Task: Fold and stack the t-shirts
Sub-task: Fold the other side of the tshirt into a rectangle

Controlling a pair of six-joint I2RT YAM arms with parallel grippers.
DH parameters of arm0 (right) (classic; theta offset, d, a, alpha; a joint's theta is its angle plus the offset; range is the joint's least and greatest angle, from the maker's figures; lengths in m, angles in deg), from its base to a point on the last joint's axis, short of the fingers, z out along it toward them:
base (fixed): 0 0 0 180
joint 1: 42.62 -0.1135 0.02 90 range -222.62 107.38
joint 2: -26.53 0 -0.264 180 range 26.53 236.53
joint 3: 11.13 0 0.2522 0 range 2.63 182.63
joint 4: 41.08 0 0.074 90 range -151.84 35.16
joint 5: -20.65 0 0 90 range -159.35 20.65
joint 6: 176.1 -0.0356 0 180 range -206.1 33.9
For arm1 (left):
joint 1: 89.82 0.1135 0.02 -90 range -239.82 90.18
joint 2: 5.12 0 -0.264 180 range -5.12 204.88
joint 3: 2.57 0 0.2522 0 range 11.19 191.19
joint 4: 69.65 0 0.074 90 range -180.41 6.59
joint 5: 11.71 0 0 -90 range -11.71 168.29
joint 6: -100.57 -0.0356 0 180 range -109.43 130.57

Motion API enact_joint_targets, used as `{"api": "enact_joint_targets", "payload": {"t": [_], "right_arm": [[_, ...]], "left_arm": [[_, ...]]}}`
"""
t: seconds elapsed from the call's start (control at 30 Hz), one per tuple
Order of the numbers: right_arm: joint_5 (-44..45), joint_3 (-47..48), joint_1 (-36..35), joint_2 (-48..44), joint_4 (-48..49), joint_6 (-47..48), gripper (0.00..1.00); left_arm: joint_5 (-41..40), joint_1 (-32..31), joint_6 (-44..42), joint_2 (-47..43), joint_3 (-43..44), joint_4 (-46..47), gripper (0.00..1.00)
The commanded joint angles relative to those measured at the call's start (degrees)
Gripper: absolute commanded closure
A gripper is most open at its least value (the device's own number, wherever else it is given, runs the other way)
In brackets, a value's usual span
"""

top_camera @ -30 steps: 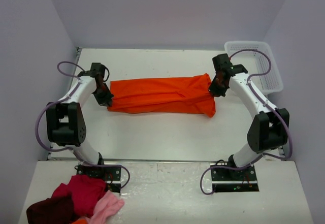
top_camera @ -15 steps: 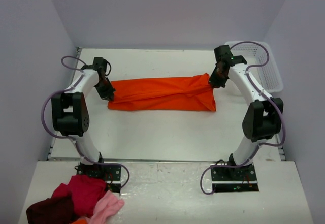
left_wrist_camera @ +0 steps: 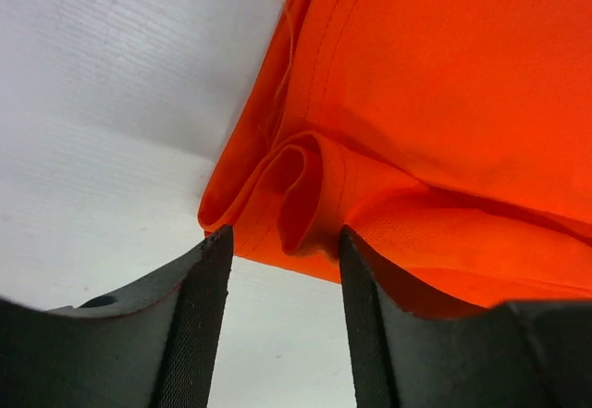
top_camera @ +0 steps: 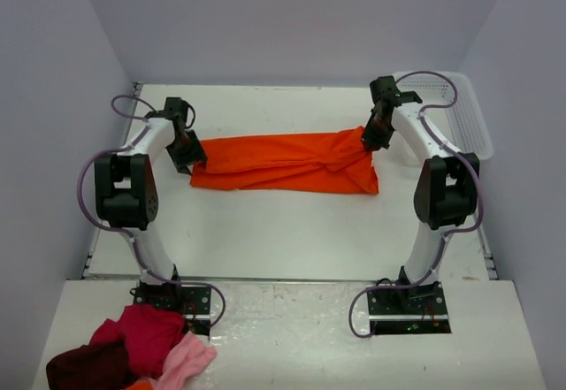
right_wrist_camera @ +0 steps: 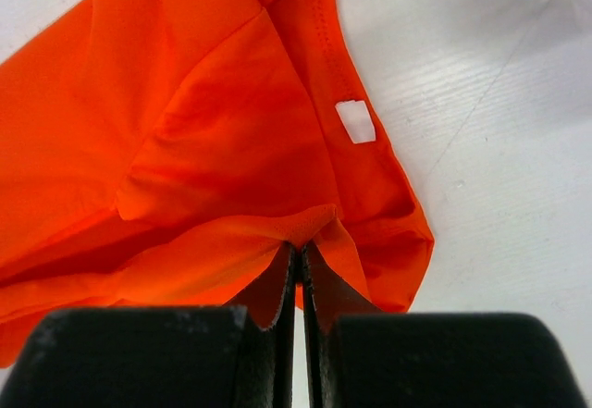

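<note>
Orange t-shirt pinched at edge by right end effector.

looked like a robotics lab test cell. a black-and-white left robot arm and a matching right robot arm stood bolted on metal base plates at the near edge of a flat white table, with loose purple cables looping off them. plain pale lilac wall panels boxed the table in on three sides. props were a bright orange cloth t-shirt, a white plastic mesh basket and a heap of red and pink clothes by the left base.
</note>
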Motion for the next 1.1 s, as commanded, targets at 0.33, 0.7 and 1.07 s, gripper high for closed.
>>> {"api": "enact_joint_targets", "payload": {"t": [0.33,0.7,1.07], "right_arm": [[-1.9,12.7,1.3,8.0,-0.5,4.2,1.0],[-2.0,23.2,1.4,13.6,0.2,7.3,0.24],[-6.1,8.6,-0.8,1.7,3.1,7.5,0.99]], "left_arm": [[-1.8,-0.5,-1.5,-13.8,-3.8,7.8,0.4],[-8.4,-3.3,-1.0,-12.8,-1.7,6.1,0.09],[4.7,-7.2,-1.4,-11.3,-4.5,10.5,0.72]]}}
